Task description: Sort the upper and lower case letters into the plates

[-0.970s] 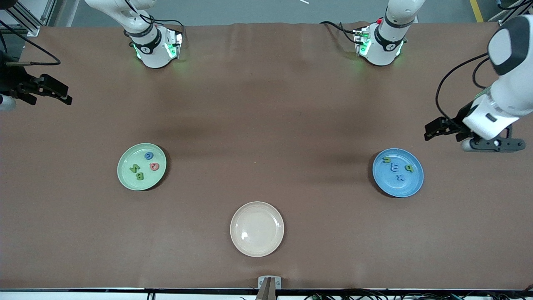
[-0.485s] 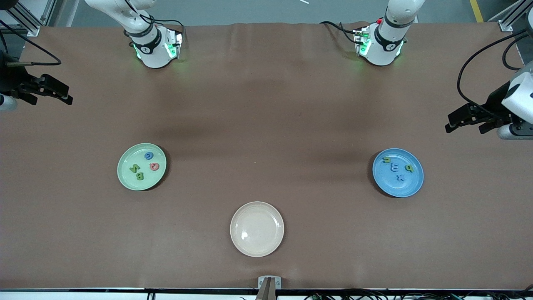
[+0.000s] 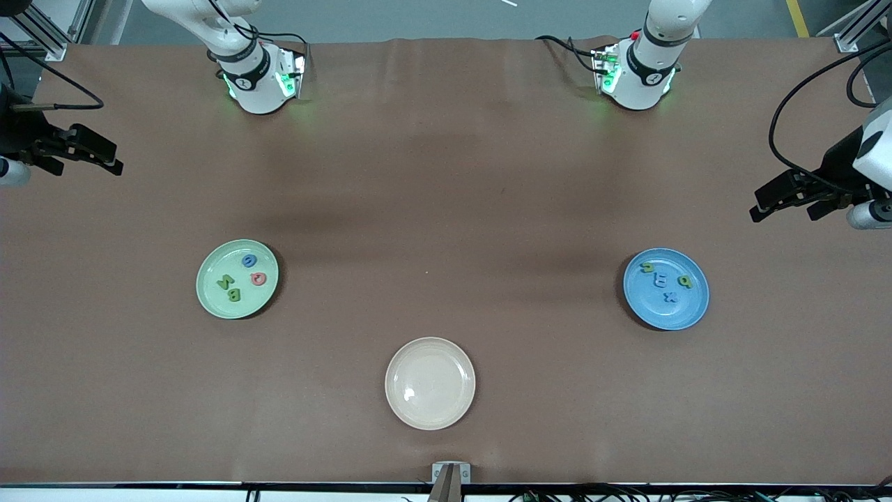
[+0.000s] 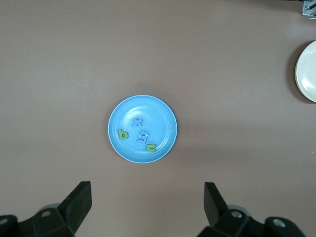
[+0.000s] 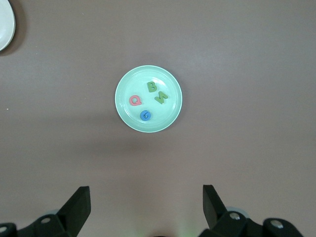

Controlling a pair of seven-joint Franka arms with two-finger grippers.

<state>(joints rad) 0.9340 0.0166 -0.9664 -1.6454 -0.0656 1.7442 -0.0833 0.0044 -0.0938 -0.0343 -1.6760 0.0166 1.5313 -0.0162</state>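
The green plate (image 3: 237,279) sits on the desk (image 3: 446,209) toward the right arm's end, holding four letters (image 5: 150,98): two green, one pink, one blue. The blue plate (image 3: 666,288) lies toward the left arm's end with four letters (image 4: 138,134), two blue and two green. A beige plate (image 3: 430,383) rests between them, nearer the front camera. The left tool (image 3: 791,199) hangs over the desk's edge at its own end, fingers apart and holding nothing. The right tool (image 3: 87,150) hangs over its own end, fingers likewise apart.
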